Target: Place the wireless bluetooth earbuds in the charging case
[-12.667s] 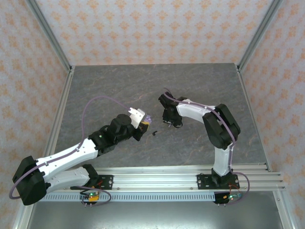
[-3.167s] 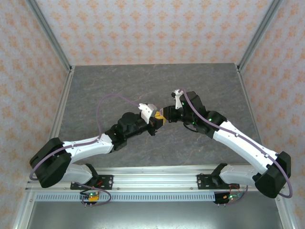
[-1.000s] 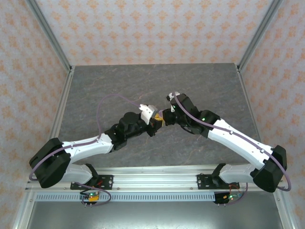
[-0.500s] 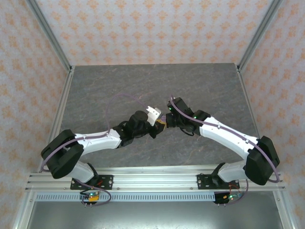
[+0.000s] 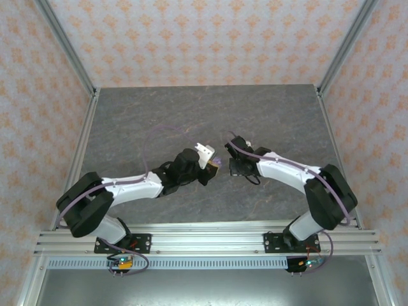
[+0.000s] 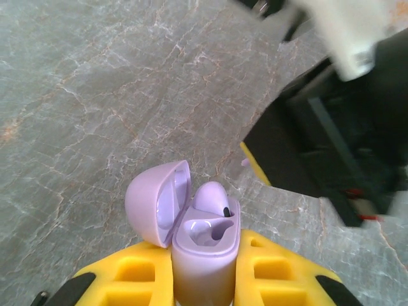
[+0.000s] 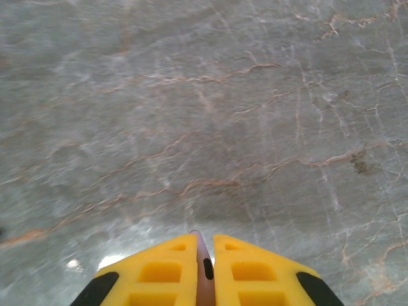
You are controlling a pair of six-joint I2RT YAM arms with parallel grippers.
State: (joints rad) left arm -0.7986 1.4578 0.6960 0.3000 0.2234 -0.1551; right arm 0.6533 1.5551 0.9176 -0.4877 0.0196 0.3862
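I've got left gripper (image 6: 204,271) clamped on open lavender charging case (image 6: 203,245) with seated earbud (image 6: 212,199); right gripper (image 7: 205,258), pinching second lavender earbud (image 7: 201,247), now backed away from case.

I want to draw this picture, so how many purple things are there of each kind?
Purple case: 1, open, held in the left claw
Purple earbuds: 2, a seated earbud in the case, a pinched earbud in the right claw
Purple cables: 2, one on each arm
Total: 5
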